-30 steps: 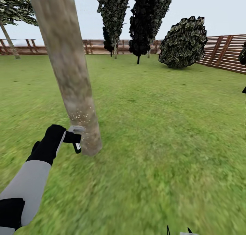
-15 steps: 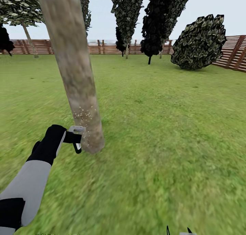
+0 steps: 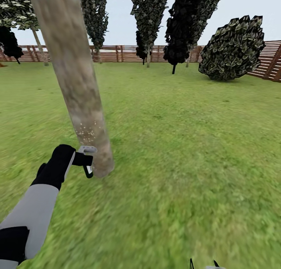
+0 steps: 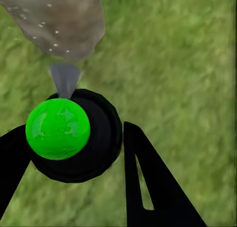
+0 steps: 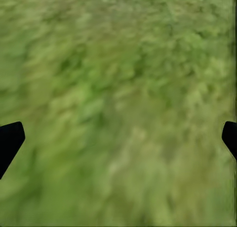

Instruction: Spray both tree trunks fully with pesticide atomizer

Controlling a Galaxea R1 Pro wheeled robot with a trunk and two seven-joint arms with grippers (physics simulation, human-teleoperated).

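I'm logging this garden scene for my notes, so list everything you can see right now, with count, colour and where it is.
tree trunk: one, mottled grey-beige, leaning, near left of the head view
pesticide: scattered whitish specks, low on that trunk
pesticide atomizer: one, black with grey head, beside the trunk's base, nozzle toward it
background trees: several, dark green-black crowns, along the far fence
round bush: one, dark green, far right
fence: brown wooden slats, across the back and right
grass: mottled green, covering the ground
left end effector: black, shut on the atomizer
left arm: grey and black, lower left
right end effector: black fingertips wide apart over grass
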